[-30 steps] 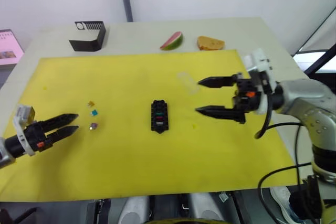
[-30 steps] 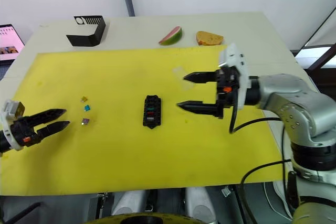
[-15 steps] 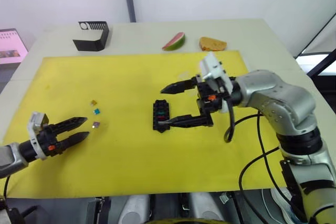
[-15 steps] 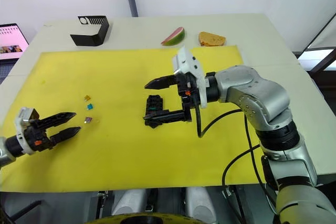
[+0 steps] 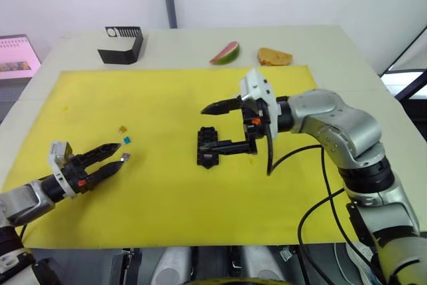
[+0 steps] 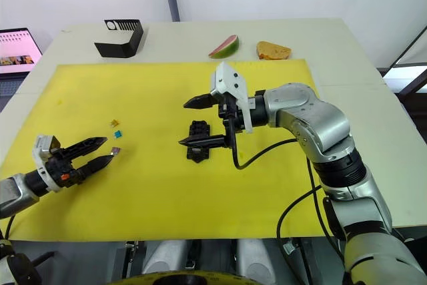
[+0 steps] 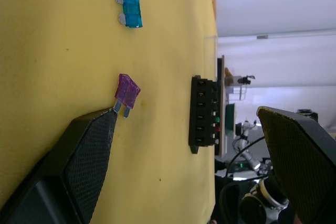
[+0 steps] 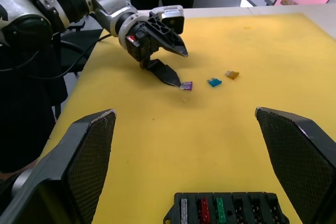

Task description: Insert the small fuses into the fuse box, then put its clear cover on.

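The black fuse box [image 5: 207, 147] lies mid-mat; grey, red and green small fuses sit in its slots [image 8: 202, 210]. Three loose fuses lie to its left: amber [image 5: 122, 129], teal [image 5: 126, 141] and purple [image 5: 125, 157]. My left gripper [image 5: 113, 155] is open, one fingertip [image 7: 107, 119] touching the purple fuse [image 7: 127, 90]. My right gripper [image 5: 212, 127] is wide open just over the fuse box, its lower finger reaching across above the box from the right. The clear cover is hidden.
A yellow mat [image 5: 167, 211] covers most of the table. At the back stand a black angular holder [image 5: 123, 44], a watermelon slice [image 5: 224, 52] and a piece of bread [image 5: 271, 56]. A screen [image 5: 17, 55] sits off the table's left.
My right gripper has swung left from the mat's right side to over the fuse box. My left gripper has advanced until its fingertip reaches the purple fuse.
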